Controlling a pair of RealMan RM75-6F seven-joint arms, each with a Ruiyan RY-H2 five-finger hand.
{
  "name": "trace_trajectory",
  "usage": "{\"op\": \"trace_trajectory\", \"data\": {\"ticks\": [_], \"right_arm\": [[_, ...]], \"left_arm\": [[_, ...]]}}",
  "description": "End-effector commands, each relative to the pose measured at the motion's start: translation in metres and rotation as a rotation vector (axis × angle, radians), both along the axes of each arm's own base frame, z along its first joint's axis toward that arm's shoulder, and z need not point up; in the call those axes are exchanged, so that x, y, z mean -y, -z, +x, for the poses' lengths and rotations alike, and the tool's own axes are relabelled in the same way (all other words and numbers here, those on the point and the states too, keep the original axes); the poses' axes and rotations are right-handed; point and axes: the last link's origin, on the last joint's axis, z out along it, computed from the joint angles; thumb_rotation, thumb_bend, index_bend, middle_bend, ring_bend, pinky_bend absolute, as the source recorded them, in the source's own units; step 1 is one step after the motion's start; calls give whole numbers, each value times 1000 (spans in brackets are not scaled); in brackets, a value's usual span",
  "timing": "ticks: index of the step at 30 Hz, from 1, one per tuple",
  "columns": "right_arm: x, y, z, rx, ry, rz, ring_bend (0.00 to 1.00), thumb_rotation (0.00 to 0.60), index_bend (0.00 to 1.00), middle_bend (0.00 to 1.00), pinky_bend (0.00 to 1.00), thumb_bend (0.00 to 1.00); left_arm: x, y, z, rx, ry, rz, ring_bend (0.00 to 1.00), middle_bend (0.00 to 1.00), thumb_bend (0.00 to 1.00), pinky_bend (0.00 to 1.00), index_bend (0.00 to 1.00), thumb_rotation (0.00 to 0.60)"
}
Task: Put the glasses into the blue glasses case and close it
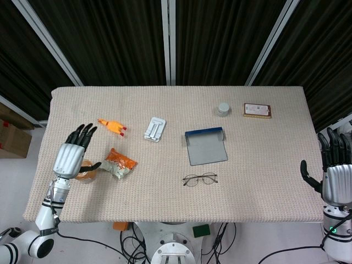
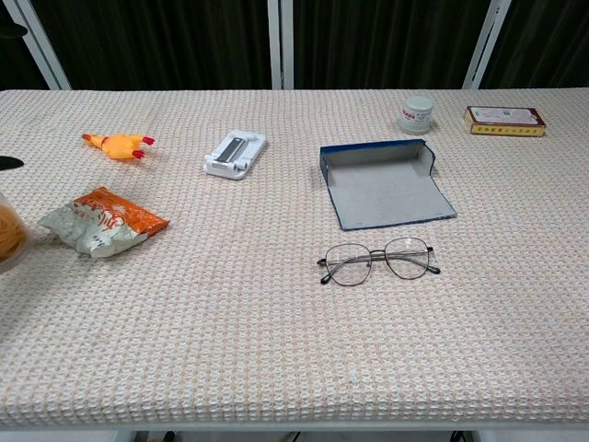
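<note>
Thin wire-framed glasses (image 1: 200, 179) (image 2: 378, 261) lie flat on the table near its front edge, arms folded. Just behind them the blue glasses case (image 1: 205, 146) (image 2: 385, 182) lies open, its grey inside facing up. My left hand (image 1: 73, 152) hovers at the table's left side with fingers spread and nothing in it, far from both. My right hand (image 1: 334, 165) hangs beyond the table's right edge, fingers extended and empty. Neither hand shows clearly in the chest view.
An orange snack packet (image 1: 120, 163) and an orange-filled jar (image 1: 86, 171) sit by my left hand. Further back are a rubber chicken toy (image 1: 111, 126), a white stand (image 1: 155, 129), a small grey pot (image 1: 223, 109) and a brown box (image 1: 257, 110).
</note>
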Motion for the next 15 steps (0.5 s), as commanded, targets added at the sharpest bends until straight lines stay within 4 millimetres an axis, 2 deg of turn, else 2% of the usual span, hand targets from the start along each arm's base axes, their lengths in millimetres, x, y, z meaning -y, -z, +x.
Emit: {"op": "trace_trajectory", "data": {"ticks": [1, 15], "right_arm": [[0, 1, -1, 2, 4, 2, 0, 600, 0, 0, 0, 465], [0, 4, -3, -33, 21, 36, 0, 600, 0, 0, 0, 465]], "left_arm": [[0, -1, 1, -4, 5, 0, 27, 35, 55, 185, 28, 526], [-3, 4, 6, -9, 24, -18, 27, 35, 54, 185, 29, 532]]}}
